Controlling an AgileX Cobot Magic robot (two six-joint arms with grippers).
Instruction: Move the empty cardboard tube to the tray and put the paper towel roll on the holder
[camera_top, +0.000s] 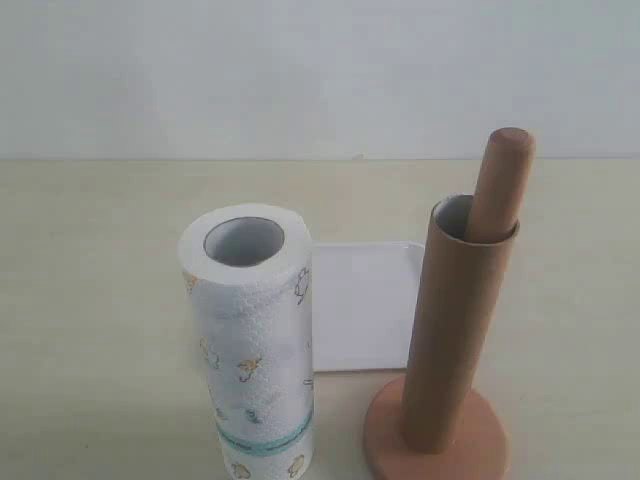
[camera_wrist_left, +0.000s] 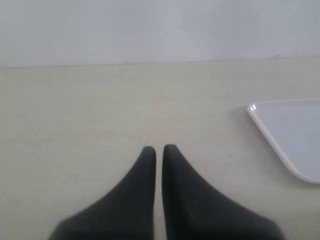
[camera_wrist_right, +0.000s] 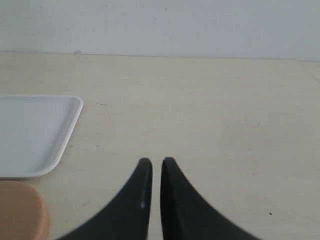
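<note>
The brown cardboard tube (camera_top: 455, 330) stands upright over the holder's wooden post (camera_top: 500, 185), whose rounded top sticks out above it; the holder's round base (camera_top: 385, 440) rests on the table at the front right. The paper towel roll (camera_top: 250, 345) stands upright to its left, grey core hole up, teal band near the bottom. The white tray (camera_top: 360, 305) lies behind and between them. Neither gripper shows in the exterior view. My left gripper (camera_wrist_left: 159, 149) is shut above bare table, tray corner (camera_wrist_left: 295, 135) off to one side. My right gripper (camera_wrist_right: 153, 161) is shut too, near the tray (camera_wrist_right: 35, 132) and holder base (camera_wrist_right: 20, 212).
A pale beige tabletop (camera_top: 100, 260) meets a plain white wall at the back. Bare table stretches left of the roll and right of the holder.
</note>
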